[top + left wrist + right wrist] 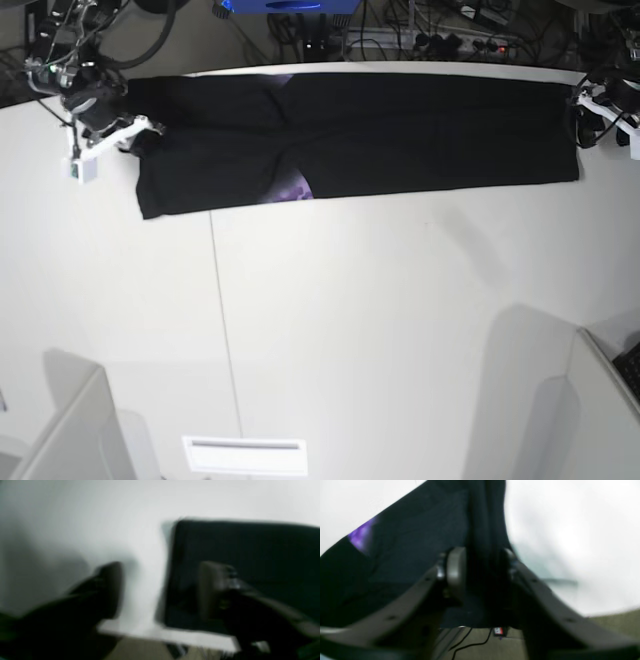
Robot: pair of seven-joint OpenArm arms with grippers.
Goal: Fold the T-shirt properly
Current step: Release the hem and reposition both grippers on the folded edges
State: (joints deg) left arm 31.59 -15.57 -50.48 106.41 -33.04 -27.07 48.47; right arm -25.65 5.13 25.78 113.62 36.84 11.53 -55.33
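The T-shirt lies flat as a long black band along the far side of the white table, stretched between the two grippers, with a small patch of purple print showing at a fold near its middle. The left gripper sits at the shirt's end on the right of the base view; from its own blurred wrist camera its fingers stand spread apart, one over bare table and the other over the black cloth, with the shirt's straight side edge running between them, and nothing is pinched. Whether the fingers touch the cloth cannot be told through the blur. The right gripper is at the shirt's other end, on the left of the base view. In its wrist view a dark ridge of cloth runs between its fingers, which stand a little apart; the blur hides whether the pads press the cloth, so its grip cannot be told. Cloth spreads to one side of that gripper and bare white table to the other. Past both grippers the table edge is close, with cables and gear beyond the far rim. Toward the near side of the shirt the tabletop is a wide open surface, crossed by one thin seam.
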